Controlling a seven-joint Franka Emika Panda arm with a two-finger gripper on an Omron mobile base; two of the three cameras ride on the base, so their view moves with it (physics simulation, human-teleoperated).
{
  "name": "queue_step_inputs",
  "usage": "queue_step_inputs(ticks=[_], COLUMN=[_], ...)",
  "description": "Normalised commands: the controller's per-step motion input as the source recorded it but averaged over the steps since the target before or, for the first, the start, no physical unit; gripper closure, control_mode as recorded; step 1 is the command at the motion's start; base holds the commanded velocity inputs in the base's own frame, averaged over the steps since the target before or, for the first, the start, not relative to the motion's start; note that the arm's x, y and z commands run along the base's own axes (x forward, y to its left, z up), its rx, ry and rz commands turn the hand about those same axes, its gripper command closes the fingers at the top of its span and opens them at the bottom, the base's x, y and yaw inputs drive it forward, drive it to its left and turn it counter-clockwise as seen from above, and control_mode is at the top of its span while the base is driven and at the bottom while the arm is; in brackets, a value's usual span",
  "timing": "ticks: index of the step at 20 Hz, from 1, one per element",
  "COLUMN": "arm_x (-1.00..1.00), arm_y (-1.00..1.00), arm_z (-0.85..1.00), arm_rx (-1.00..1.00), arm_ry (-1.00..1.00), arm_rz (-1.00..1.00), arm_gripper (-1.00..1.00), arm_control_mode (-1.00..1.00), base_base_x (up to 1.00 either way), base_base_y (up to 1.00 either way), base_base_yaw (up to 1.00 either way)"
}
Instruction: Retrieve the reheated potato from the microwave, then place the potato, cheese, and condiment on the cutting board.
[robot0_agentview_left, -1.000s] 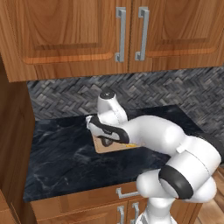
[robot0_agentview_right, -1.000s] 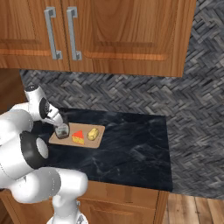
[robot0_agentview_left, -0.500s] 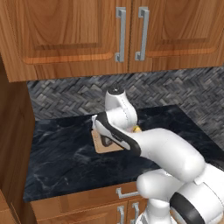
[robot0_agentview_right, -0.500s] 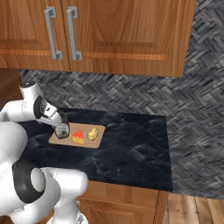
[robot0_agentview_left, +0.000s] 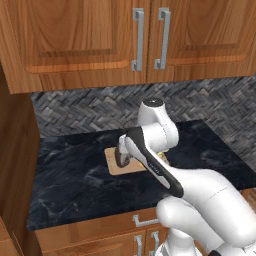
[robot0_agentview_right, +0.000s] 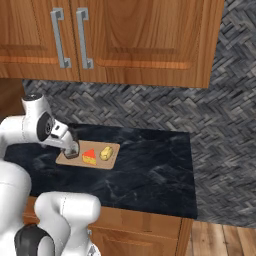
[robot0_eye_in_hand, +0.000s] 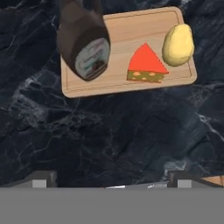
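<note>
The cutting board (robot0_eye_in_hand: 127, 83) lies on the dark counter and carries all three items. At its left end stands the condiment bottle (robot0_eye_in_hand: 85, 46), brown with a pale label. The cheese wedge (robot0_eye_in_hand: 146, 65) rests in the middle and the potato (robot0_eye_in_hand: 178, 43) at the right end. My gripper (robot0_eye_in_hand: 111, 178) is open and pulled back from the bottle, fingertips (robot0_eye_in_hand: 43, 178) wide apart with nothing between them. From the right base the hand (robot0_agentview_right: 69, 146) hovers over the board's left end, beside the cheese (robot0_agentview_right: 90, 156) and potato (robot0_agentview_right: 106, 152). The microwave is out of view.
Black marble counter (robot0_agentview_right: 150, 170) spreads to the right of the board. A herringbone tile wall (robot0_agentview_left: 90, 112) and wooden upper cabinets (robot0_agentview_left: 145, 35) rise behind. A wooden side panel (robot0_agentview_left: 15, 165) bounds the counter on the left.
The arm's elbow and upper links have swung over while the hand stays over the board's left end. Bottle, cheese and potato lie where they were.
</note>
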Motion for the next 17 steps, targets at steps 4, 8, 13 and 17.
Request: queue_step_inputs(ticks=[4,8,13,17], arm_x=[-0.61,-0.60,-0.53,-0.56], arm_y=[-0.38,-0.34,-0.30,-0.35], arm_z=[0.16,0.24,0.35,0.25], arm_rx=[0.00,0.00,0.00,0.00], arm_ry=[0.00,-0.03,-0.12,-0.12], arm_rz=[0.08,0.09,0.05,0.06], arm_gripper=[-1.00,-1.00,-1.00,-1.00], arm_control_mode=[-1.00,-1.00,-1.00,-1.00], base_base_x=[0.00,0.00,0.00,0.00], base_base_y=[0.00,0.00,0.00,0.00], base_base_yaw=[0.00,0.00,0.00,0.00])
